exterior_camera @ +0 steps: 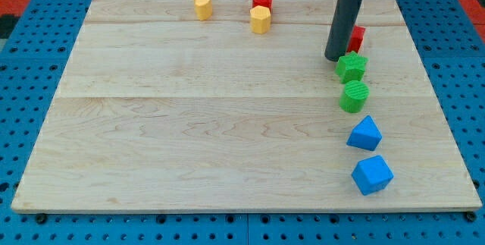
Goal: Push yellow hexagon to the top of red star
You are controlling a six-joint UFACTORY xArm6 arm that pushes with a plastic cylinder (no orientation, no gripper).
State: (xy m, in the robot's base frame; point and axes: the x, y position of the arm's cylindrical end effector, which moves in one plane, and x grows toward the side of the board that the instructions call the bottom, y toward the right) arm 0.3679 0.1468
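Observation:
The yellow hexagon (260,19) lies near the view's top centre, touching a red block (262,0) just above it. The red star (357,39) lies at the view's upper right, its left side hidden behind my rod. My tip (336,58) rests on the board just left of and below the red star, next to the upper left of a green star (352,67). The tip is far to the right of the yellow hexagon.
A second yellow block (201,6) lies left of the hexagon near the top edge. Below the green star, down the right side, lie a green round block (354,95), a blue block (365,133) and a blue cube-like block (372,174).

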